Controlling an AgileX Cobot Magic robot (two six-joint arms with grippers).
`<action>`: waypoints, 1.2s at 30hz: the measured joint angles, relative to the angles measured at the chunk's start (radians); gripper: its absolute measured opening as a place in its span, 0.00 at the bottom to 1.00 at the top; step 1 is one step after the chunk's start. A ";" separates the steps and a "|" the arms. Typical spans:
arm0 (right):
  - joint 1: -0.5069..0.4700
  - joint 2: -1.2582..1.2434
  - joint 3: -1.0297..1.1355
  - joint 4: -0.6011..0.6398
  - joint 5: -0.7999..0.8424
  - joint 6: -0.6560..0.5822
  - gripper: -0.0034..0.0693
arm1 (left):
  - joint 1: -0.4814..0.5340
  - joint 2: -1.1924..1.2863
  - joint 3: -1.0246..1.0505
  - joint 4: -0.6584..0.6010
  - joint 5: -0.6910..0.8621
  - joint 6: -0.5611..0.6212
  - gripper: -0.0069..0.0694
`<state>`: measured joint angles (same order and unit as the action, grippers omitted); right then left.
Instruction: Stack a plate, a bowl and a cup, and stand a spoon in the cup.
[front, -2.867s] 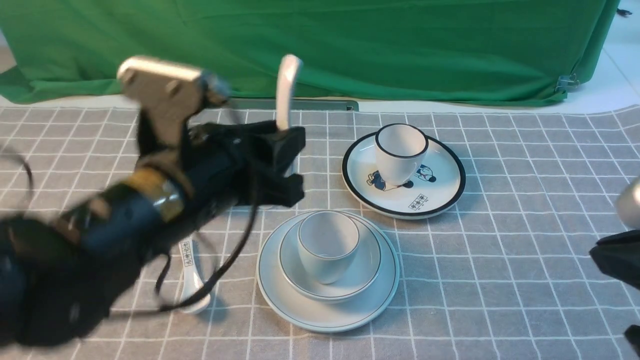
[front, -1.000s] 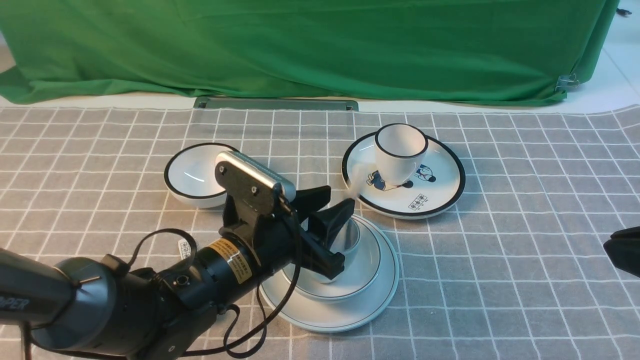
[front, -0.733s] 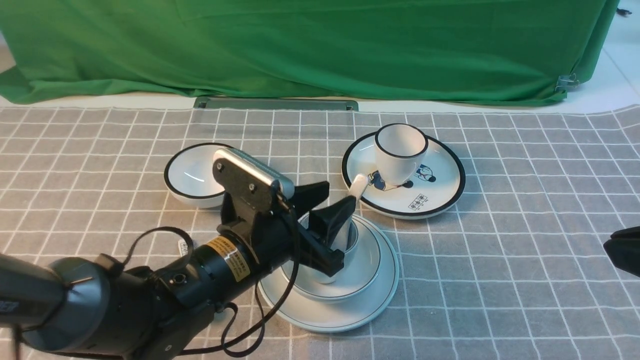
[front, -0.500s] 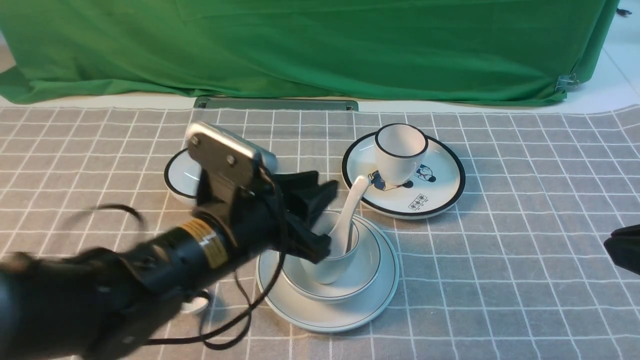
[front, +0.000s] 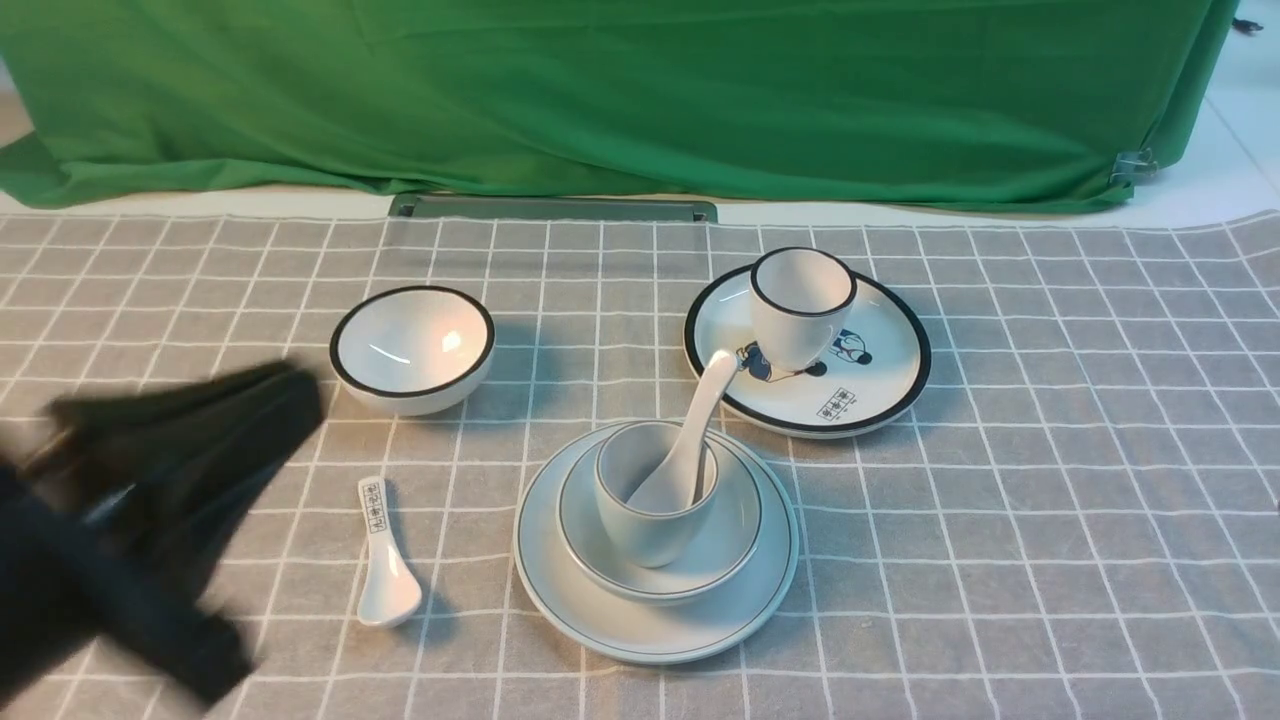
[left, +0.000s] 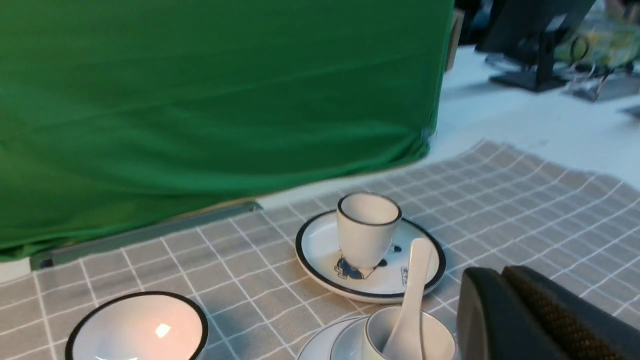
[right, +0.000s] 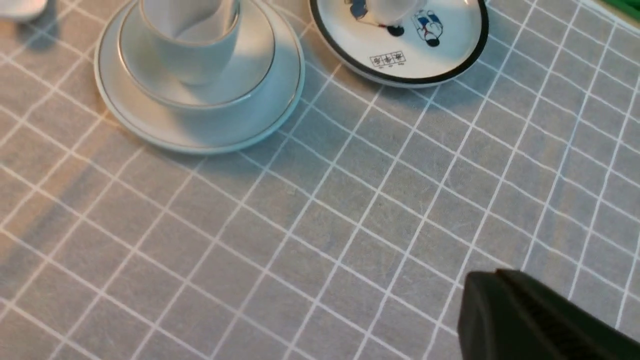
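A: State the container contents.
B: The shallow white bowl with a thin dark rim line (front: 738, 555) sits on the large plain white round plate (front: 660, 640); the small handleless white cup with a thin grey rim line (front: 650, 535) stands inside that bowl; the plain white ceramic spoon (front: 690, 440) stands in that cup, scoop end down; a black-rimmed white cup (front: 795, 335) stands on the black-rimmed plate with blue cartoon figures (front: 880, 395).

A: Spoon orientation?
B: Tilted; its long axis rises from the cup toward the far right in the front view, handle tip above the rim.

A: Appearance?
B: Smooth, white, unmarked handle with a rounded tip; the scoop is partly hidden by the cup wall.

A: Hands?
B: Left hand (left: 492, 272): fingers together, away from the stack; right hand (right: 492, 275): fingers together, apart from the dishes.
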<state>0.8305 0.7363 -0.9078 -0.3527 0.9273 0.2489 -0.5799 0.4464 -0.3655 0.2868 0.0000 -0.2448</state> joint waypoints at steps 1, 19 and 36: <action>0.000 -0.001 0.001 0.002 0.004 0.017 0.07 | 0.000 -0.041 0.026 -0.001 0.000 0.000 0.10; 0.033 -0.008 0.005 0.003 -0.009 0.109 0.12 | 0.000 -0.292 0.274 -0.001 0.000 0.000 0.11; -0.637 -0.487 0.654 0.153 -0.701 -0.182 0.07 | 0.000 -0.292 0.291 -0.002 0.015 0.000 0.11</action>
<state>0.1932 0.2493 -0.2533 -0.1995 0.2267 0.0671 -0.5799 0.1543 -0.0743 0.2851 0.0151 -0.2448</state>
